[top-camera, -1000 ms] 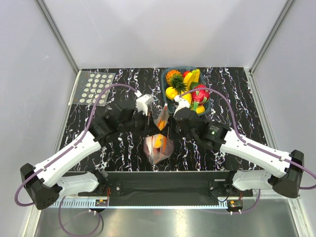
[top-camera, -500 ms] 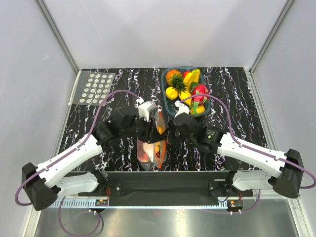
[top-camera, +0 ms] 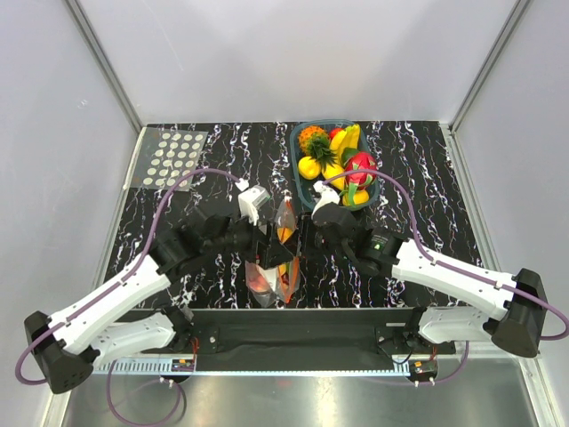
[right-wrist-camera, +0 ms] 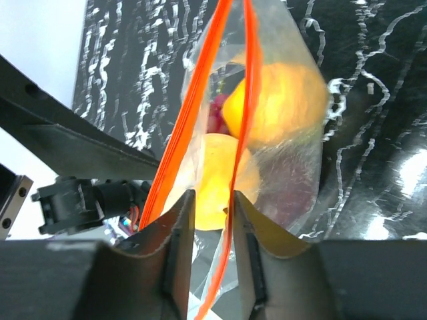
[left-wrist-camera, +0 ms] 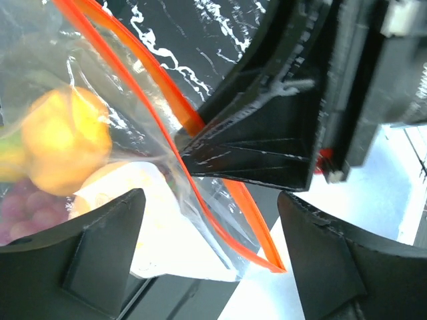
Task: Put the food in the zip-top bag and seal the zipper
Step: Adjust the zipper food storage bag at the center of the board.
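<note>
The clear zip-top bag (top-camera: 276,267) stands between my two grippers near the table's front edge. Inside it are round orange and yellow food pieces (left-wrist-camera: 63,137) and a dark red-purple one (right-wrist-camera: 217,110). In the left wrist view its red-orange zipper (left-wrist-camera: 110,40) crosses the wide gap of my left gripper (left-wrist-camera: 210,200), which is open and touches nothing. My right gripper (right-wrist-camera: 211,197) has its jaws slightly parted. One zipper strip (right-wrist-camera: 248,67) runs down between them against the right finger. In the top view the left gripper (top-camera: 271,247) and right gripper (top-camera: 300,238) flank the bag.
A dark teal tray (top-camera: 294,144) holding more toy fruit (top-camera: 333,156) sits just behind the right arm. A clear sheet with white dots (top-camera: 169,157) lies at the far left corner. Aluminium frame posts rise at both back corners.
My left gripper has gone from shut to wide open and drawn back a little to the left. The right jaws have parted from a tight pinch. The bag has sagged lower.
</note>
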Robot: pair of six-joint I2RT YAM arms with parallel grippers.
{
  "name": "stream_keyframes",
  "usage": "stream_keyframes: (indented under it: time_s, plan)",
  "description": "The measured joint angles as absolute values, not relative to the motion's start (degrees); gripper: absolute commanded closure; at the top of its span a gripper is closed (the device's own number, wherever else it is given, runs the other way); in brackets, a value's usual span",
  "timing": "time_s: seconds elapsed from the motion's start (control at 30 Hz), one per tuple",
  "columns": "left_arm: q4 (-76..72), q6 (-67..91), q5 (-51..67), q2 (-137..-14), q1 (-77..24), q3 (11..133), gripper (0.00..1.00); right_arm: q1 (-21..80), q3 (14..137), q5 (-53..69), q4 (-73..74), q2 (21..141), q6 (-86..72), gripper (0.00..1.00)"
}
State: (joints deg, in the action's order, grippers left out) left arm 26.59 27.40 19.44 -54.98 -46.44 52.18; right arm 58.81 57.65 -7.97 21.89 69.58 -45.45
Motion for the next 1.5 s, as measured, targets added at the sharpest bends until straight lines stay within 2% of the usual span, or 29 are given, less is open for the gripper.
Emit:
stream_keyframes:
  time_s: [0.2,0.27,0.37,0.43,0.63,0.73,0.77,0.93,1.03,1.1,1.2,1.3,1.5]
  plan:
    - [26.72,26.41,19.44,-52.73,-46.48,51.59,0.11,58.85,57.74,-6.42,20.03,69.60,-45.71,0.68]
    - [27.18,26.06,19.46,-52.73,-46.48,51.59,0.11,58.85,57.76,-6.33,19.40,69.60,-45.98,0.64]
    - [27.44,25.34,19.46,-52.73,-46.48,51.59,0.11,58.85,58.41,-6.35,19.35,69.67,-46.61,0.36]
    - [27.92,24.84,19.55,-52.66,-46.48,51.59,0.11,58.81,59.18,-6.55,19.42,69.82,-46.59,0.23]
    - [28.71,24.08,19.49,-52.56,-46.68,51.29,0.11,58.76,60.62,-6.79,19.44,70.61,-46.63,0.19]
    - [28.99,23.97,19.38,-52.56,-46.70,50.96,0.11,58.76,61.41,-6.83,19.64,71.83,-46.70,0.26]
    - [29.10,23.94,19.33,-52.56,-46.70,50.96,0.11,58.76,61.65,-6.83,19.62,72.23,-46.72,0.34]
    - [29.04,23.94,18.55,-52.42,-46.70,50.96,0.11,58.78,64.27,-6.87,21.43,75.26,-46.63,0.42]
    - [29.28,23.92,17.87,-52.23,-46.70,50.98,0.11,58.81,65.98,-7.07,23.31,77.01,-46.15,0.61]
    - [29.67,23.92,17.37,-52.16,-46.70,50.98,0.11,58.81,66.70,-7.22,24.12,77.89,-45.87,0.83]
    - [30.63,23.88,16.05,-52.31,-46.70,51.05,0.12,58.83,67.33,-7.51,25.36,78.22,-45.80,0.93]
    - [32.58,23.62,14.11,-53.43,-46.92,52.45,0.14,58.83,69.63,-7.40,27.46,78.74,-45.84,1.00]
    - [35.20,23.31,9.58,-53.87,-48.53,55.46,0.19,58.83,77.43,-6.98,32.51,81.87,-47.75,1.00]
